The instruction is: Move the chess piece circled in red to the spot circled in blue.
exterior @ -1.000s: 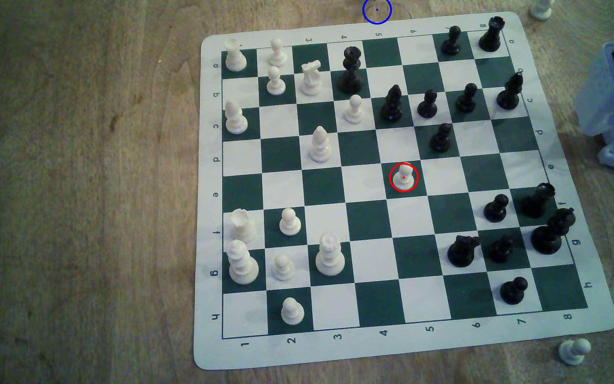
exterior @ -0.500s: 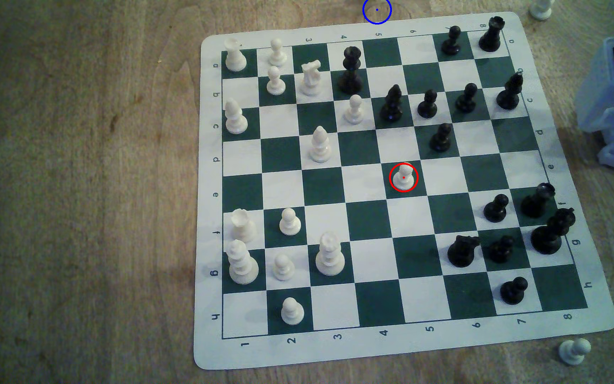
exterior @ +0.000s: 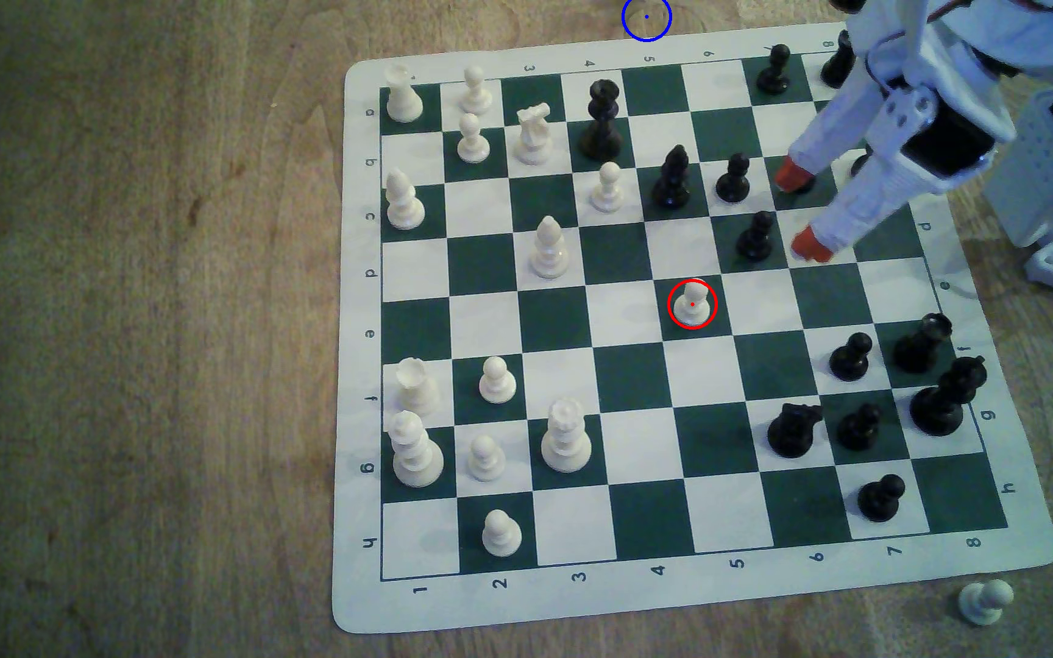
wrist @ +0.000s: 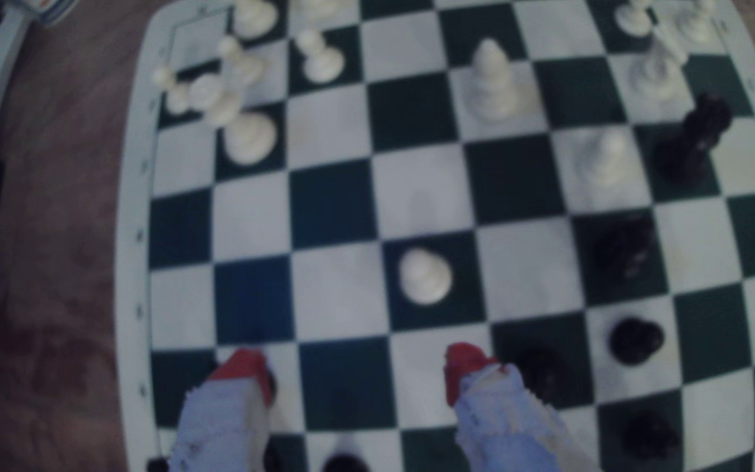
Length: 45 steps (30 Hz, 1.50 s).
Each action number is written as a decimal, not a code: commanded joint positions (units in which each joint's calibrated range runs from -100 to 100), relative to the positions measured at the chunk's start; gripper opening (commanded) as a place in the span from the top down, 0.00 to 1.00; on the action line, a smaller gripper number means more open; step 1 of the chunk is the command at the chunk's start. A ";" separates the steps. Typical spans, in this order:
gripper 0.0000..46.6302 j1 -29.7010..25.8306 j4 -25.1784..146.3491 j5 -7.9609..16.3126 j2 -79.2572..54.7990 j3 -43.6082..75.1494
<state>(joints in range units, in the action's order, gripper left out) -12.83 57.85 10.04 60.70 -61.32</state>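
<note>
A: Since half a second ago the arm has swung in from the exterior view's right, so the gripper (exterior: 793, 212) now hangs over the far right part of the chessboard (exterior: 359, 354); every piece has kept its square.

B: And its jaws?

A: Spread wide, holding nothing. The red fingertips (exterior: 810, 245) are well apart, one beside a black pawn (exterior: 756, 237).

B: Where is the chess piece?

A: The chess piece (exterior: 692, 304) stands upright inside the red ring on a dark square near the board's centre, apart from the gripper. The spot (exterior: 646, 18), a blue ring on bare wooden tabletop (exterior: 131, 316), lies beyond the board's far edge.

B: What does the wrist view add?

A: It shows, blurred, the chess piece (wrist: 425, 277) from above, ahead of the gap in the gripper (wrist: 360, 370) and nearer one fingertip. The exterior view alone carries the drawn rings and a white pawn (exterior: 985, 601) off the board's near right corner.
</note>
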 commanded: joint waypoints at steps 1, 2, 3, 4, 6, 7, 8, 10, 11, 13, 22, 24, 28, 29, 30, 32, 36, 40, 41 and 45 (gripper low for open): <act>0.54 -2.30 -1.50 0.10 -7.65 5.20; 0.54 -2.30 -2.24 0.10 -9.94 5.20; 0.55 -2.30 -2.73 0.10 -11.81 5.29; 0.58 -2.46 -2.73 0.10 -12.57 5.38; 0.68 -2.93 -2.73 -0.10 -13.00 5.38; 0.71 -2.93 -2.89 -0.15 -13.00 5.38; 0.71 -2.93 -3.14 -0.24 -13.17 5.38; 0.67 -2.62 -3.39 -0.29 -13.59 5.38; 0.65 -2.07 -3.96 -0.49 -14.27 5.29; 0.64 -1.52 -4.29 -0.73 -14.95 5.20; 0.59 0.59 -14.28 -1.27 -25.39 5.47; 0.59 0.75 -16.16 -1.27 -28.36 6.92; 0.60 0.75 -17.72 -1.12 -32.27 9.82; 0.60 0.75 -18.37 -1.12 -32.86 10.00; 0.60 0.67 -18.86 -1.12 -33.62 10.37; 0.60 0.67 -19.19 -1.07 -34.73 11.27; 0.60 1.14 -21.89 -0.88 -37.61 11.91; 0.61 1.06 -23.20 -0.73 -39.74 11.91; 0.61 0.98 -23.45 -0.73 -40.16 11.91; 0.61 1.06 -23.70 -0.73 -41.01 11.91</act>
<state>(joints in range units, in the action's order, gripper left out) -12.09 34.82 8.96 19.23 -54.18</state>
